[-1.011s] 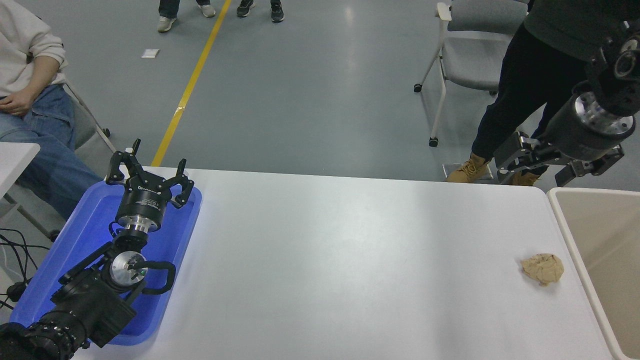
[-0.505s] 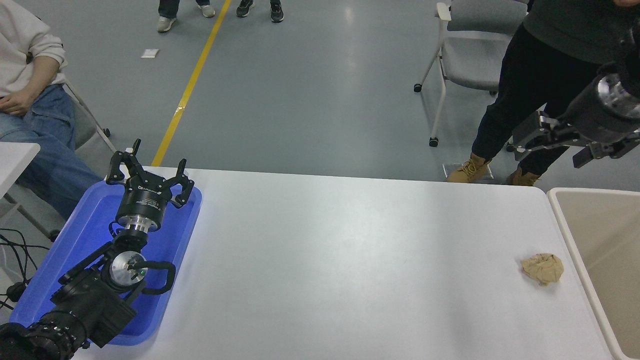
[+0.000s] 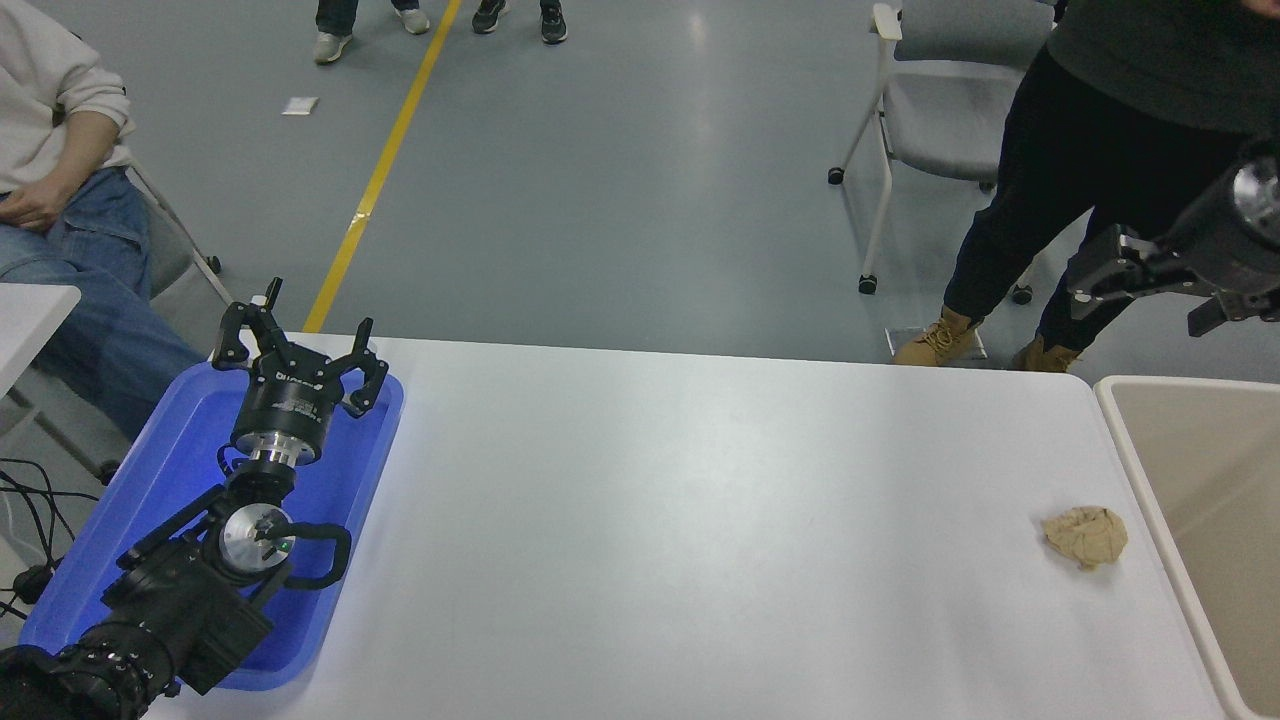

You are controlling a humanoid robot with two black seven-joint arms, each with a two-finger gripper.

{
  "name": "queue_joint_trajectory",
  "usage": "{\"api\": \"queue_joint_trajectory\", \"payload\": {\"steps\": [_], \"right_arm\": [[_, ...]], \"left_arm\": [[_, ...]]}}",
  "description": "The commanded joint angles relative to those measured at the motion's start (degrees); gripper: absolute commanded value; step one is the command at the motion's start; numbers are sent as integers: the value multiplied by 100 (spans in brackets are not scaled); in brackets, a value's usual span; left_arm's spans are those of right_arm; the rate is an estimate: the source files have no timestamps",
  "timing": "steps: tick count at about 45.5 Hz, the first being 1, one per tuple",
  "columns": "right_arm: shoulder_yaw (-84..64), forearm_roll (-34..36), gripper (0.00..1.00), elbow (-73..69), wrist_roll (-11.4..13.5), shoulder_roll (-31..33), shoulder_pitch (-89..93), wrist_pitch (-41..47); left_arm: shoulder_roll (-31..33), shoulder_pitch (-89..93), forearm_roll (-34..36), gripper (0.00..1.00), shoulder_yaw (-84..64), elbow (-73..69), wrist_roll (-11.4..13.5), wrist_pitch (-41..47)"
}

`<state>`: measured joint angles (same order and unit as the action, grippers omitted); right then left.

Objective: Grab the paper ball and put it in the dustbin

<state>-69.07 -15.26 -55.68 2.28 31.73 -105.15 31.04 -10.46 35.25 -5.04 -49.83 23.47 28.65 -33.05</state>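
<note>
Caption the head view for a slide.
Paper ball lies on white table beside dustbin; right gripper raised, open.

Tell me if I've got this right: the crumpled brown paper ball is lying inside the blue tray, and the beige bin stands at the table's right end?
Not quite. The head view shows the paper ball lying on the white table, close beside the dustbin, far from the blue tray at the left. The bin does stand at the table's right end.

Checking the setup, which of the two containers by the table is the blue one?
The shallow blue tray at the table's left end, under the parked left tool. The dustbin at the right end is beige and deeper.
</note>
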Motion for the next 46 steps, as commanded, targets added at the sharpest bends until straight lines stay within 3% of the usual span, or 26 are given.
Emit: {"api": "queue_joint_trajectory", "payload": {"steps": [1, 7, 22, 46], "right_arm": [[43, -12, 100, 268, -8, 53, 1145, -1363], [78, 6, 100, 610, -35, 35, 1944, -1986], [736, 23, 100, 646, -44, 44, 3044, -2558], [1625, 14, 100, 971, -52, 9, 3967, -2928]], "left_arm": [[0, 0, -6, 100, 0, -1, 0, 1], [0, 0, 3, 100, 0, -1, 0, 1], [0, 0, 3, 100, 0, -1, 0, 1], [0, 0, 3, 100, 0, -1, 0, 1]]}}
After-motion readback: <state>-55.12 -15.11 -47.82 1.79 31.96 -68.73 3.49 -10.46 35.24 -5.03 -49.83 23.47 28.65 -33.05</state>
